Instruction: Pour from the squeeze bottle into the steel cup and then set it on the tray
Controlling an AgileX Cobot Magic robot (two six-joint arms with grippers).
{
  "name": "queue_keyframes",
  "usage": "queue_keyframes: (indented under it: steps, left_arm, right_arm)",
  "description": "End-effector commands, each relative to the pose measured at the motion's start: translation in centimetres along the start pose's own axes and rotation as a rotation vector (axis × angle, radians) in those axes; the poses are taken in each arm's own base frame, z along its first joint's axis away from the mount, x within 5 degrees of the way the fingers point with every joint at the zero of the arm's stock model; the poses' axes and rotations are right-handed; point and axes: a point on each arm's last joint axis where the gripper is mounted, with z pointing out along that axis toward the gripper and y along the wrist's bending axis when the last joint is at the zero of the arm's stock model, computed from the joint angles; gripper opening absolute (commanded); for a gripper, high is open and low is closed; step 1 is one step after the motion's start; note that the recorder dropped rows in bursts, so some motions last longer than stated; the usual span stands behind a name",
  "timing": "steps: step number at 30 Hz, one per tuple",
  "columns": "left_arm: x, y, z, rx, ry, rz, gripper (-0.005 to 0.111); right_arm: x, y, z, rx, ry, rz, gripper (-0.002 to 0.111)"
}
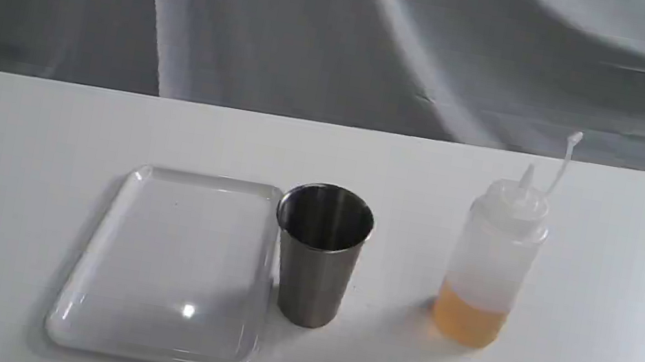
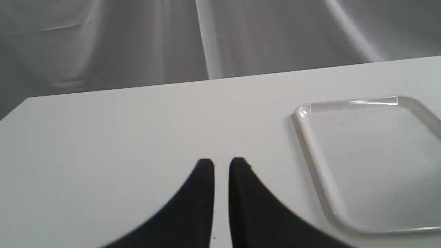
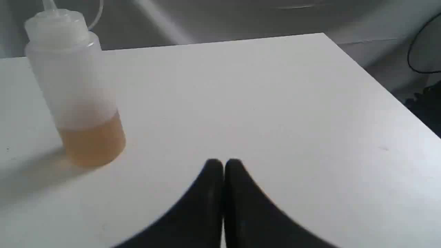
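Surface point(image 1: 43, 128): white, flat, with grey draped cloth point(image 1: 321, 30) behind its far edge.

Tray point(image 1: 171, 260): lies flat on the surface at the left of the exterior view, glossy, nothing on it. In the left wrist view three rounded corners and parts of all four raised rims of it show point(image 2: 372, 165).

Cup point(image 1: 319, 259): stands upright on the surface just beside the tray's right rim, a little nearer than its middle. Whether the two touch cannot be told. The rim is open and the inside is dark, so no contents can be made out.

Bottle point(image 1: 491, 262): stands upright on the surface to the right of the cup, well apart from it and off the tray. The nozzle point(image 1: 527, 174) points up and is uncovered. The cap point(image 1: 574, 139) stands raised on its thin strap, above and beside the nozzle. Amber liquid point(image 1: 466, 320) fills roughly the bottom quarter, and the wall above it is cloudy white. The right wrist view shows the same bottle point(image 3: 74, 86) upright, with nothing touching it.

Left hand point(image 2: 221, 165): black fingers parted by a narrow slit – nearly closed – and grasping nothing. It hangs over bare surface, beside the tray and clear of its rim.

Right hand point(image 3: 224, 165): fingers pressed together, clenched on nothing. It hangs over bare surface – apart from the bottle, which stands off to one side of the fingertips.
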Motion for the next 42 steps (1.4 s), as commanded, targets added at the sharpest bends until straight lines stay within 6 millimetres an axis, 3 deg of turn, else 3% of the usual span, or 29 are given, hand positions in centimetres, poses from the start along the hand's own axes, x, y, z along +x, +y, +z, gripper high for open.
queue_keyframes:
  steps: [1, 35, 42]
  left_arm:
    - [0.0, 0.0, 0.0, -0.003, -0.01, 0.0, 0.008]
    - [0.0, 0.0, 0.0, -0.003, -0.01, 0.0, 0.008]
    - [0.0, 0.0, 0.0, -0.003, -0.01, 0.0, 0.008]
  right_arm:
    - [-0.1, 0.0, 0.0, 0.005, -0.012, 0.005, 0.0]
    - [-0.1, 0.0, 0.0, 0.005, -0.012, 0.005, 0.0]
    - [-1.3, 0.2, -0.1, -0.023, -0.15, 0.007, 0.0]
